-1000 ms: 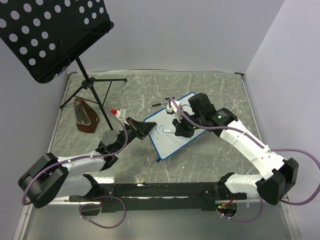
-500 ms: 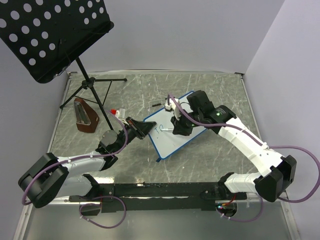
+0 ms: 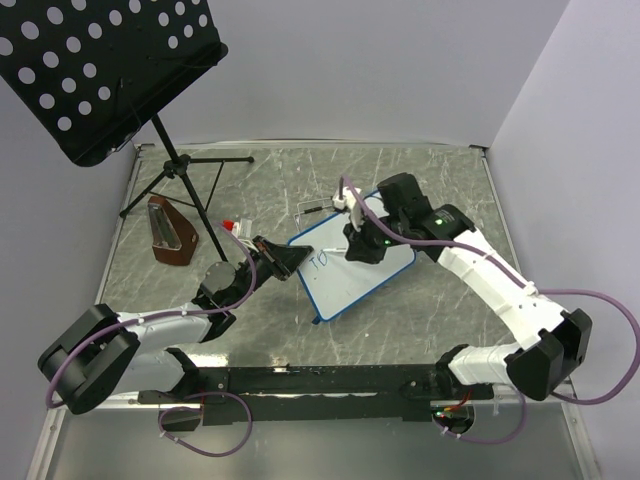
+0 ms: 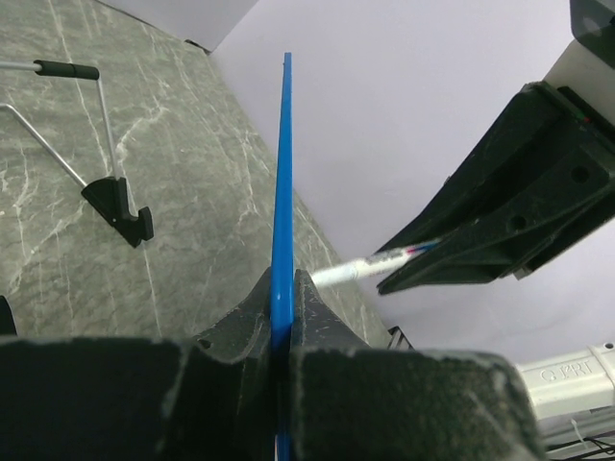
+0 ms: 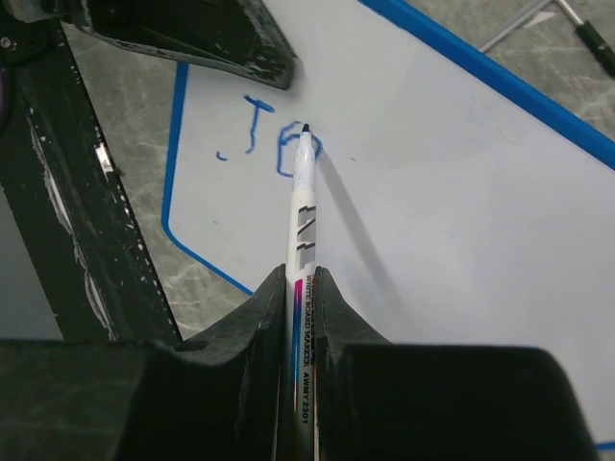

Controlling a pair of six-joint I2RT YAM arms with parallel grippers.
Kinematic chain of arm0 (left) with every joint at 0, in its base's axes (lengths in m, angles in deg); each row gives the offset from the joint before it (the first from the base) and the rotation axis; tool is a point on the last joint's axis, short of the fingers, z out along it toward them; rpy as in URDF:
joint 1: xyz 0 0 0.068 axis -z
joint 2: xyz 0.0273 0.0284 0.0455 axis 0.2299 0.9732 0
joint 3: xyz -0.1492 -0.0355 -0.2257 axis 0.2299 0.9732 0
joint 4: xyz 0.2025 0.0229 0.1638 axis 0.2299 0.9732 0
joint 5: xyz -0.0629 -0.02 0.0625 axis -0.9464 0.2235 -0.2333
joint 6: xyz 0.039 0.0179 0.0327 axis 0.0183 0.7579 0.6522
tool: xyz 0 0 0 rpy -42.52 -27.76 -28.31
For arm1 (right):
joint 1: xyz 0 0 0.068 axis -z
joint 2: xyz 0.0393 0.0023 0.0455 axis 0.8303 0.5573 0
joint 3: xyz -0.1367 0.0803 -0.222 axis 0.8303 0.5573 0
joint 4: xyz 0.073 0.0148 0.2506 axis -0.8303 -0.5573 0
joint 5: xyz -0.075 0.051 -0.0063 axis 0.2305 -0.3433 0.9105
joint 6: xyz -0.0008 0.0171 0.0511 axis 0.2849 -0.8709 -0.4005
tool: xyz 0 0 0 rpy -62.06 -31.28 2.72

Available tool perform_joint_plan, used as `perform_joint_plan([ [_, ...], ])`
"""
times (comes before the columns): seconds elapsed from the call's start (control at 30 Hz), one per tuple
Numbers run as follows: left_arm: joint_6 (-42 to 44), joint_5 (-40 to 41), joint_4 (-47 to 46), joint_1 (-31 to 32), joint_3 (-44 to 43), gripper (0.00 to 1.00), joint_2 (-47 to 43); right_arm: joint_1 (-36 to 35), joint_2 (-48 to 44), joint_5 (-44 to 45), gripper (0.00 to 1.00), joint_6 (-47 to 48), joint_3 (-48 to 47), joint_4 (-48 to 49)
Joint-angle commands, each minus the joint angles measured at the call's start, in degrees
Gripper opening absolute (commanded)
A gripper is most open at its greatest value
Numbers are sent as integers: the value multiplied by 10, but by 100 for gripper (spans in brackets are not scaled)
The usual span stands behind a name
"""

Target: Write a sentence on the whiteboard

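- Two hands share one job here, and you can read the scene from the left side across to the right.
- Far left, a black perforated music stand (image 3: 100, 70) rises on its tripod over the back corner of the grey marbled table (image 3: 440, 180).
- Just beside the tripod's legs you see a brown wedge-shaped object (image 3: 170, 236) on the table; what it is I cannot tell.
- Your left hand (image 3: 289, 256) is clenched on the left edge of the small white whiteboard with the blue rounded-corner frame (image 3: 345, 285). In the left wrist view its fingers (image 4: 245, 317) pinch the blue frame from both sides, with the board seen edge-on.
- That whiteboard sits near the middle of the table, turned diagonally, between the two hands.
- Only the start of the blue handwritten sentence (image 5: 258, 130) is on the board, close to the corner your left hand holds: two letters, reading roughly "To" or "Jo".
- A white-barrelled whiteboard marker with black print (image 5: 303, 221) points down at the board, its dark tip at the upper right of the second letter.
- Your right hand (image 5: 301, 283) grasps that marker, fingers closed tight on the barrel, and hovers over the board's right half in the top view.
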Motion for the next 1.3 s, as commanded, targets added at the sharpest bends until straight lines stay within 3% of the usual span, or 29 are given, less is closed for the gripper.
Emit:
perform_joint_plan([
  [0.0, -25, -1, -110, 2, -9, 1, -21, 33, -54, -11, 0, 0, -4, 21],
  [1.27, -27, 2, -113, 2, -10, 1, -27, 31, -24, -16, 0, 15, 34, -2],
])
